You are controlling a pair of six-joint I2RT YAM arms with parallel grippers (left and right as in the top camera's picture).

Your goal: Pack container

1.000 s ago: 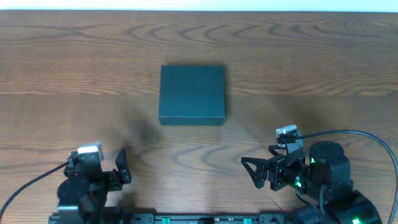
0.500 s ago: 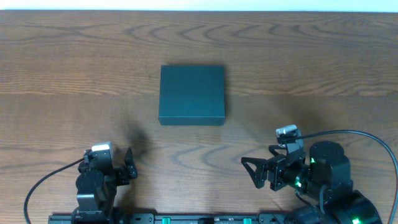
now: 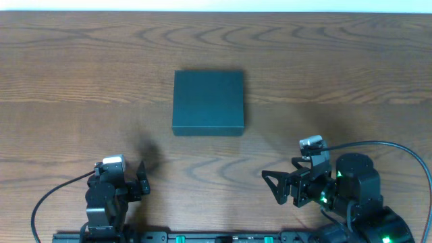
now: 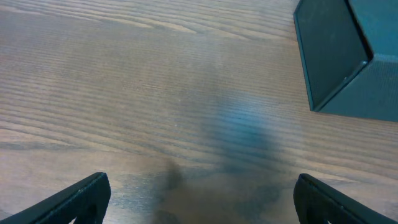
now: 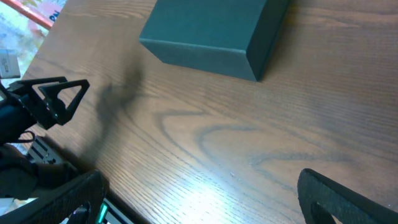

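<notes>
Wood-grain table [image 3: 67, 74] fills my overhead feed, the container [image 3: 208, 102] lying closed at its middle, well apart from my left gripper [image 4: 202, 186] and right gripper [image 3: 273, 187], both spread wide and empty.

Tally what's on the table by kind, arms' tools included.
Box: 1, dark teal
Tools: 2, left tool and right tool, both open and empty
Total: 3
</notes>
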